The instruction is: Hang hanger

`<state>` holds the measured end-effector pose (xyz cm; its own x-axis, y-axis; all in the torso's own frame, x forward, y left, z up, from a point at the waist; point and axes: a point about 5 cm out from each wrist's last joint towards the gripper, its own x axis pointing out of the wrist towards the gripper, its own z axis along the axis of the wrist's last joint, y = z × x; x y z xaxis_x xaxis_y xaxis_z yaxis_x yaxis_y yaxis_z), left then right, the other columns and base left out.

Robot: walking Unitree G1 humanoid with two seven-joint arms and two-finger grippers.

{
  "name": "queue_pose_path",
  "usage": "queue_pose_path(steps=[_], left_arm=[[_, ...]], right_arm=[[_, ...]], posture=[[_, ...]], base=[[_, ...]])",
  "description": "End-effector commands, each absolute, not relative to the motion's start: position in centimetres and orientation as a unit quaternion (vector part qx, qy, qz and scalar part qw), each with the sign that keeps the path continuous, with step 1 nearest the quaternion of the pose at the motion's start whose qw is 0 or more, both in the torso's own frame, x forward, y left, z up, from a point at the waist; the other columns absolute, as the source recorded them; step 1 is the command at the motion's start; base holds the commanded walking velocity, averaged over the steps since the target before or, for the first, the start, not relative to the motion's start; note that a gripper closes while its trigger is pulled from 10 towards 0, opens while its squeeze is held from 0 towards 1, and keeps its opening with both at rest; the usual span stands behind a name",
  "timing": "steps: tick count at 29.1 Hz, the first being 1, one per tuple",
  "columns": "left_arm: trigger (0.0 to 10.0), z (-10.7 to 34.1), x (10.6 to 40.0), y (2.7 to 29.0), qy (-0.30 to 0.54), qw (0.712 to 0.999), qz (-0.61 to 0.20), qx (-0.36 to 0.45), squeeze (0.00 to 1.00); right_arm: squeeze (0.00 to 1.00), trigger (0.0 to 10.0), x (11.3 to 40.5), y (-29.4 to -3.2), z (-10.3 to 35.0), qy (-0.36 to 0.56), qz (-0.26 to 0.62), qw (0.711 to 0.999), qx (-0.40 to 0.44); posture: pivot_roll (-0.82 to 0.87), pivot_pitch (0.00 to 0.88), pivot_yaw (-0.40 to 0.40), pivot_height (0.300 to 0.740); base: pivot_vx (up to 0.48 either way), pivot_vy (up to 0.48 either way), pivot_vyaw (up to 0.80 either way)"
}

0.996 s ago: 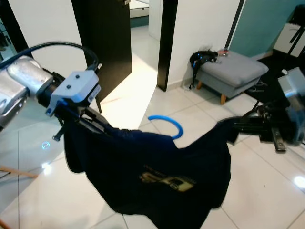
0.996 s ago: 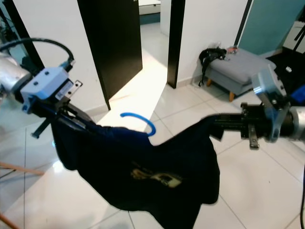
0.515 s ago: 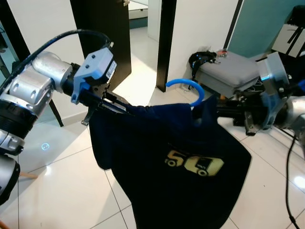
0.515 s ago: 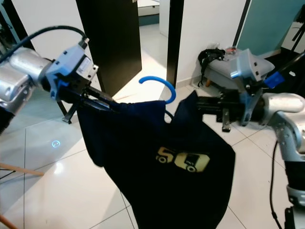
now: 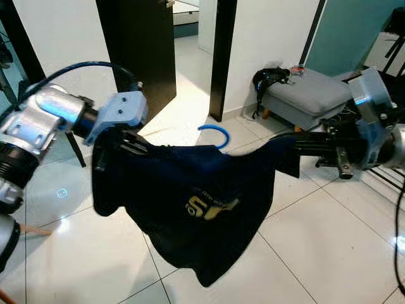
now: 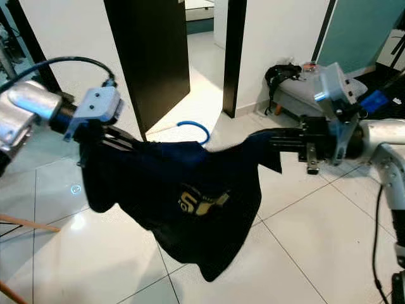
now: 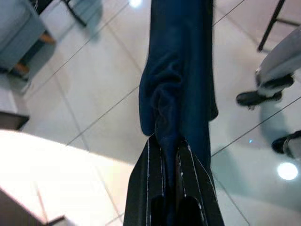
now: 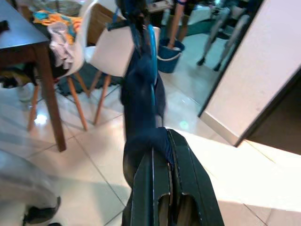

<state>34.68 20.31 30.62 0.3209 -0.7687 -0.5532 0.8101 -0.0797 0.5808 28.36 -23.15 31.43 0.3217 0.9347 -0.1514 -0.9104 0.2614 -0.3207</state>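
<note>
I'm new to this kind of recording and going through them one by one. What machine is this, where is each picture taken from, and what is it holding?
This is a humanoid robot with two silver arms, standing on a white tiled floor in a home. Two pictures come from the stereo camera on its head, looking forward and down. The other two come from cameras on its wrists, looking along each pair of black fingers.

The left end effector and the right end effector each pinch one end of a dark blue T-shirt that hangs between them on a blue hanger; the hanger's hook sticks up above the cloth. Behind stand a dark door and a grey padded stool.
</note>
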Motion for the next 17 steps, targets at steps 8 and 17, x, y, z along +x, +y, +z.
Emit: queue_pose_path(steps=[8, 17], left_arm=[[10.0, 31.2, 33.2, 20.9, -0.008, 0.660, -0.611, 0.437, 0.00], [10.0, 32.1, 31.3, 19.6, -0.037, 0.605, -0.683, 0.407, 0.00]], right_arm=[[0.00, 0.0, 28.1, -23.1, 30.9, -0.028, 0.588, 0.788, -0.179], [0.00, 0.0, 28.0, -23.1, 31.1, -0.026, 0.598, 0.781, -0.181]], posture=[[0.03, 0.058, 0.005, 0.740], [0.02, 0.060, 0.004, 0.740]], base=[[0.000, 0.000, 0.00], [0.000, 0.000, 0.00]])
